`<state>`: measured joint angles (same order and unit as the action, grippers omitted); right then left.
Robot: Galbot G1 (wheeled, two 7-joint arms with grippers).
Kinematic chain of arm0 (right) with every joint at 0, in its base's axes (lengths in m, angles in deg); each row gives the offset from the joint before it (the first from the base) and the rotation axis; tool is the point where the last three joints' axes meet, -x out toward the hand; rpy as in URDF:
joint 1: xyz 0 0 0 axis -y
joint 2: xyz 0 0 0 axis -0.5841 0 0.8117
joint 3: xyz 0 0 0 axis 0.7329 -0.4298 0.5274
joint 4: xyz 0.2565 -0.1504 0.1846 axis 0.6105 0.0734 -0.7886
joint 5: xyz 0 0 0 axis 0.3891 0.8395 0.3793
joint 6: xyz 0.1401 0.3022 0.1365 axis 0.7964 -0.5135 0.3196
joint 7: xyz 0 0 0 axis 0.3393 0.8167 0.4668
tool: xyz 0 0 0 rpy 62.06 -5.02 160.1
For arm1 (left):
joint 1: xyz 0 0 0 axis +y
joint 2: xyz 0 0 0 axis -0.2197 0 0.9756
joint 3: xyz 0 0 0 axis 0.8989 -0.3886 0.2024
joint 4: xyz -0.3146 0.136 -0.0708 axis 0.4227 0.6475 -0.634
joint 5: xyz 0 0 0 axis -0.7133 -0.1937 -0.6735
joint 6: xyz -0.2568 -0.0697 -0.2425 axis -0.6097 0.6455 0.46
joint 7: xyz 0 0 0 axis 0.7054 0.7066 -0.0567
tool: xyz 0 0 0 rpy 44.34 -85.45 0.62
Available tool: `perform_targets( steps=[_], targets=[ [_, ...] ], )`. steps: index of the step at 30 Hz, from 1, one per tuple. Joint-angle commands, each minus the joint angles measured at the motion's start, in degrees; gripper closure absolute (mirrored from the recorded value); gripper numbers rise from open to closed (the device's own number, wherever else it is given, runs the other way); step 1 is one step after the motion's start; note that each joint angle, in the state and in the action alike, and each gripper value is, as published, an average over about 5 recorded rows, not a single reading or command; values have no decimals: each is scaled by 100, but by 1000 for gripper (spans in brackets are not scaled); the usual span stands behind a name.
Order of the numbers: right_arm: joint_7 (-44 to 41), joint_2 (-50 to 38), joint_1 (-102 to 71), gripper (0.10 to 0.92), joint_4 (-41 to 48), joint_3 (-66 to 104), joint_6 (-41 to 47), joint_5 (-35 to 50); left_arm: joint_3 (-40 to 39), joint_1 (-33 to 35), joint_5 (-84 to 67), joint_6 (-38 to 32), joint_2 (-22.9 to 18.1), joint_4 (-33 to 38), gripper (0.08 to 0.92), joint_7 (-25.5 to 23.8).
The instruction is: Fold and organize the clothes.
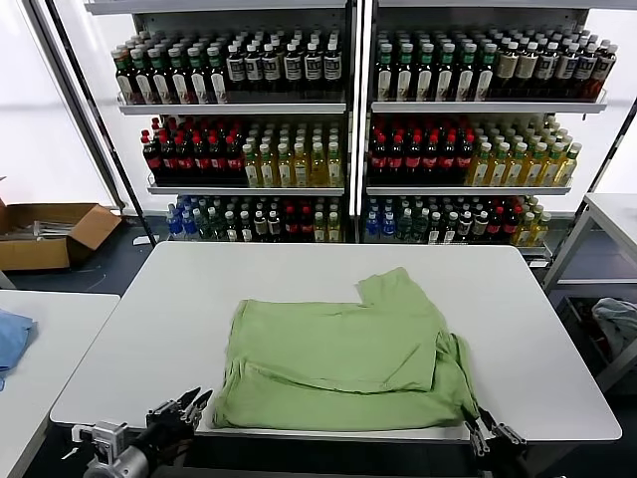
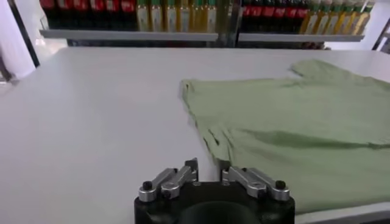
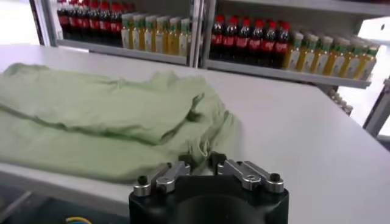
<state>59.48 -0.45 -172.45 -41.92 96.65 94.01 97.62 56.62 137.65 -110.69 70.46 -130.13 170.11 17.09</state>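
A light green shirt (image 1: 338, 358) lies folded, plain side up, on the white table (image 1: 299, 269), close to the front edge. One sleeve sticks out toward the far right. My left gripper (image 1: 194, 404) hangs just off the table's front edge, beside the shirt's near-left corner. In the left wrist view the shirt (image 2: 304, 128) lies just ahead, and that gripper (image 2: 209, 167) is open and empty. My right gripper (image 1: 488, 430) sits at the near-right corner of the shirt. In the right wrist view it (image 3: 202, 159) is open, with the rumpled edge of the shirt (image 3: 91, 115) showing in the gap.
Shelves of bottles (image 1: 338, 129) stand behind the table. A cardboard box (image 1: 50, 234) lies on the floor at the left. A second table with a blue cloth (image 1: 10, 339) is at the near left. Another table (image 1: 612, 214) stands at the right.
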Motion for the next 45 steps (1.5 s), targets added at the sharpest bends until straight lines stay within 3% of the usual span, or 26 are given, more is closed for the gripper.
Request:
perform_targets(
  steps=[1,11,15,19,25,37,45],
  targets=[
    [-231,-334,943,553,-143,180,161,461,393,-362,-245,-31,273,7,586,-84],
    [-218,-263,4330,277,1559,-1198,1797,605,-1201,-2576,-842,-48,1104,-1660,292,-111],
    [-533,-29,5495,213,2627,-1718,2035,573,-1969,-3586,-1016,-114,1170,-2535,201,-106],
    [-962,232,6277,203,3693,-2036,2189,300,-2541,-4397,-1037,-198,1051,-3326,179,-113],
    [-1417,534,7010,203,5028,-2246,2107,-94,-3009,-5066,-1033,-245,861,-4053,177,-197],
    [-1503,847,7729,203,6280,-2369,1983,-455,-3508,-5905,-919,-354,589,-5140,177,-232],
    [-1500,932,7929,203,6740,-2392,1986,-680,-3679,-6028,-760,-351,401,-5329,177,-243]
  ],
)
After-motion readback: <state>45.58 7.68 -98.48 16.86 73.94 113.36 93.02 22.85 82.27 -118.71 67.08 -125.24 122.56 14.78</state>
